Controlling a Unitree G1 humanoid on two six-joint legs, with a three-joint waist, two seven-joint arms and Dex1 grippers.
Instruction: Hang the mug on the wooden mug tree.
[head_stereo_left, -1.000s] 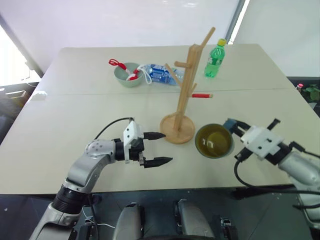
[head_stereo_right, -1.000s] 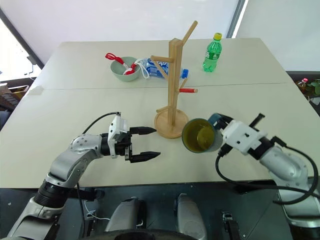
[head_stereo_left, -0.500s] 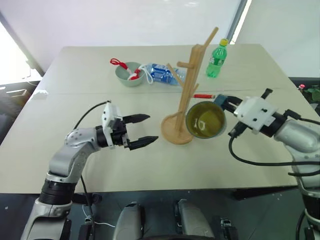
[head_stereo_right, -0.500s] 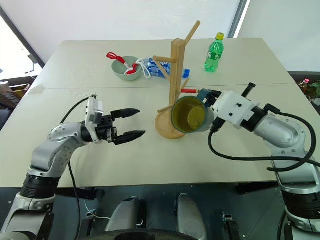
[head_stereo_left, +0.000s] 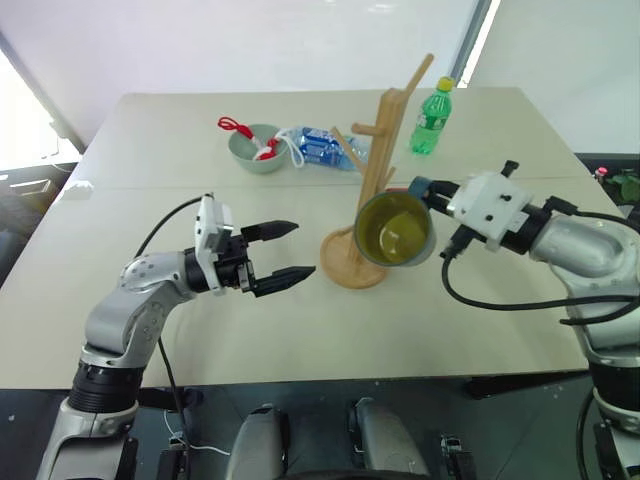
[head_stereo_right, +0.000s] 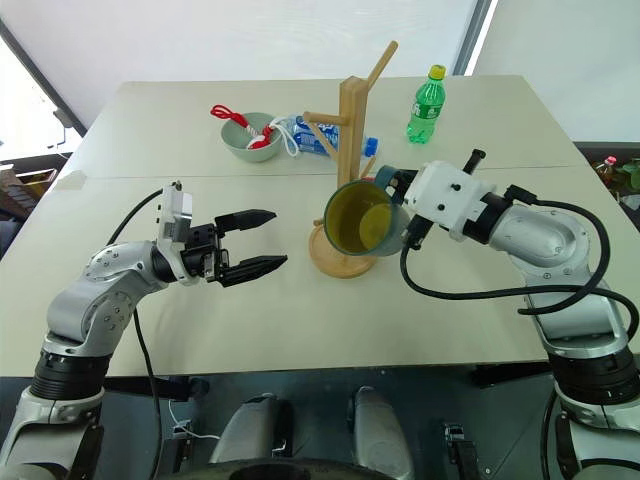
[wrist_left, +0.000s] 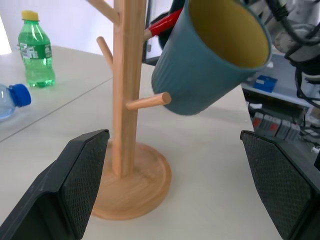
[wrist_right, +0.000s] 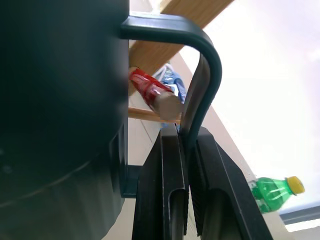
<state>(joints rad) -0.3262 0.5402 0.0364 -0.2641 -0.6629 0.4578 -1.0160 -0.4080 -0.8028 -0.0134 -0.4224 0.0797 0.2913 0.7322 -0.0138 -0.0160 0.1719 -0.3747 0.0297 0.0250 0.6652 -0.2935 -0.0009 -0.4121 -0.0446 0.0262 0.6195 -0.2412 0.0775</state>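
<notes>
Wood, ceramic, plastic

Pale smooth wood for tree (wrist_left: 120, 95); ribbed matt teal mug (wrist_left: 200, 65), glossy yellow inside; beyond tree, shiny green plastic bottle (head_stereo_left: 431, 118); matt beige table (head_stereo_left: 200, 340).

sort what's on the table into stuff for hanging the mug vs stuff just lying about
For the job:
mug, held by its handle in the right gripper
wooden mug tree

Lying about:
pale green bowl with a red item in it
water bottle on its side
green bottle, upright
</notes>
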